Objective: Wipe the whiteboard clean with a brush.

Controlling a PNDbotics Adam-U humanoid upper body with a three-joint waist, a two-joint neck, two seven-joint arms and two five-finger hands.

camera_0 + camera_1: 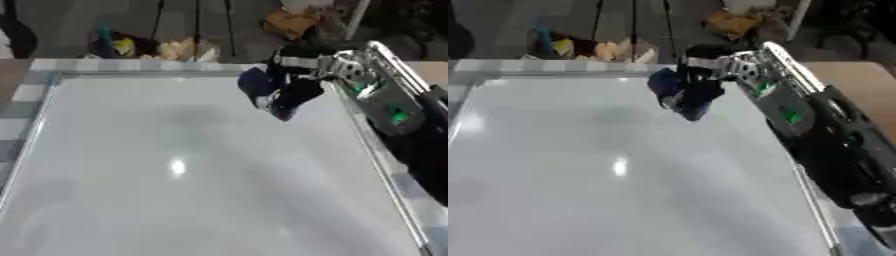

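Whiteboard (pixel 175 170) lies flat, filling the view from left edge to right, w/ a glare spot near centre. At its upper right, robot's right hand (pixel 293 92) reaches in, fingers curled round a dark blue brush (pixel 256 85) held in the air near the board's top edge.

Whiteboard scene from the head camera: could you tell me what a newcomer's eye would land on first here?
First the big whiteboard, lying flat and filling almost the whole view, bare and glossy with a bright glare spot near its middle. Next the right hand at the board's far right corner, fingers curled round a dark blue brush, its black and silver arm running down the right edge. Clutter lies on the floor beyond the far edge.
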